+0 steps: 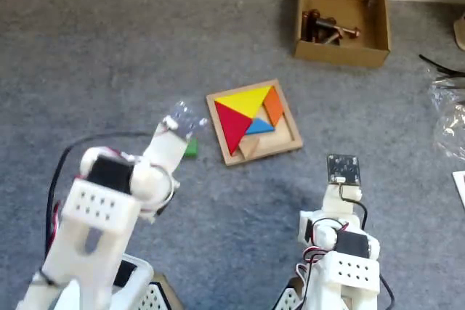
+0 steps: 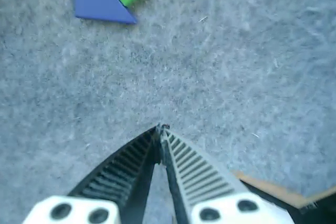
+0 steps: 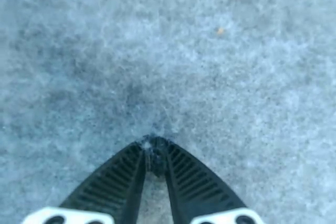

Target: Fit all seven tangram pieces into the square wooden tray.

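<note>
The grey carpeted counter (image 1: 109, 49) takes up most of what I see, and everything else I place from the square wooden tray (image 1: 282, 134). Wide bare carpet lies to the tray's left and on its far side.

My left arm (image 1: 102, 194) stands on the tray's near left side, with its wrist raised close to the tray's left edge. My right arm (image 1: 341, 252) stands on the tray's near right side, a strip of bare carpet between its wrist and the tray's near right corner.

An open brown cardboard box (image 1: 341, 19) holding small brown objects sits beyond the tray's far right corner, well apart from it. Crumpled clear plastic (image 1: 450, 125) lies at the counter's edge, well to the tray's right.

The tray lies turned at an angle to the counter's edges. Inside it, a large yellow triangle (image 1: 245, 99) lies along the far edge and a large red triangle (image 1: 232, 125) along the left edge. An orange piece (image 1: 273, 104) fills the far right corner. A small light-blue triangle (image 1: 259, 126) sits at the middle, and a tan wooden piece (image 1: 249, 147) near the near edge. The tray's right part is bare wood.

Outside, just beside the tray's left edge, a green piece (image 1: 190, 149) lies on the carpet, touching a blue-violet triangle (image 2: 97, 1).

My left gripper (image 2: 160, 129) is pressed together over bare carpet, pinching nothing. My right gripper (image 3: 152, 145) is likewise pressed together over bare carpet.
</note>
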Robot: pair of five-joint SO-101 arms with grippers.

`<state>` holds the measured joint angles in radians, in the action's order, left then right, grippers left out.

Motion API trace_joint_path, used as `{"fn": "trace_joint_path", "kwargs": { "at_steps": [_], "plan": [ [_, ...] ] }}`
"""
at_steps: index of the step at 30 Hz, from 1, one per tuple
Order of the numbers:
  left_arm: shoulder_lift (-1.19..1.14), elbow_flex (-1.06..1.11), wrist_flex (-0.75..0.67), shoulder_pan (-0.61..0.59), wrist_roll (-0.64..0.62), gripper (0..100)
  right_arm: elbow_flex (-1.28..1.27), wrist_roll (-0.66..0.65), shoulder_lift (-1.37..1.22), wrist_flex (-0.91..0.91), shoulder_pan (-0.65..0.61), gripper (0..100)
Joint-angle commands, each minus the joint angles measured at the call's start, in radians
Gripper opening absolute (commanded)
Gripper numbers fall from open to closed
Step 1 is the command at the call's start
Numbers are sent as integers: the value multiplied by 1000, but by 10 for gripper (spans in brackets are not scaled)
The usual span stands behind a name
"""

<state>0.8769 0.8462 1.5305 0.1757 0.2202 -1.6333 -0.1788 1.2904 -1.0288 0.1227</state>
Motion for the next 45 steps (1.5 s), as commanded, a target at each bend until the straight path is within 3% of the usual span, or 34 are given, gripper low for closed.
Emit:
{"fn": "trace_joint_path", "kwargs": {
  "at_steps": [1, 5, 12, 24, 33, 36, 41, 45],
  "plan": [
    [162, 173, -98, -30, -14, 5, 5, 3, -1, -59, 27, 5],
    [302, 295, -155, -107, -157, 5, 76, 3, -1, -128, 25, 5],
    [398, 369, -164, -125, -132, 5, 228, 3, -1, -240, 24, 5],
    [404, 619, -413, -128, -133, 5, 535, 2, -7, -437, 25, 5],
    [404, 694, -427, -130, -133, 5, 618, 3, -7, -466, 25, 5],
    [404, 710, -420, -130, -124, 5, 618, 6, -7, -464, 25, 5],
    [404, 719, -417, -130, 17, 5, 619, 5, -8, -461, 25, 5],
    [404, 720, -417, -124, 28, 5, 657, 5, -8, -469, 27, 5]
  ]
}}
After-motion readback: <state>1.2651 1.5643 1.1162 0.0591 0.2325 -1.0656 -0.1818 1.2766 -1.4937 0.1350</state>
